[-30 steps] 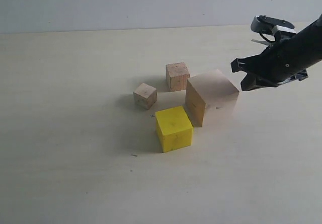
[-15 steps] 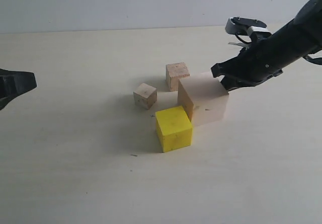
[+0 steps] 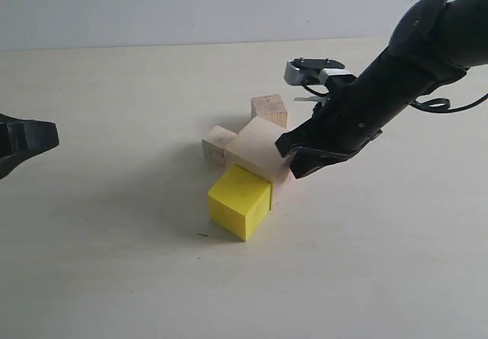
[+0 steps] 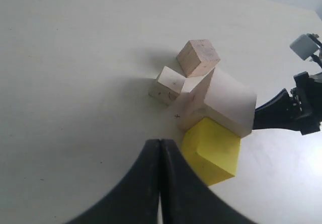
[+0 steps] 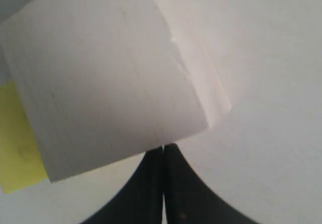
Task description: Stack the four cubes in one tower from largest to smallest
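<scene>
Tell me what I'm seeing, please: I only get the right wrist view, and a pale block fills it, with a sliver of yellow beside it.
Observer: That is the large pale wood cube. The exterior view shows the shut right gripper pressed against its side.
Operator: And the yellow bit?
Observer: A yellow cube, sitting right against the large one.
Operator: Anything else nearby?
Observer: Yes, a small wood cube just beyond the large one, and a smaller wood cube against its far side from the gripper.
</scene>
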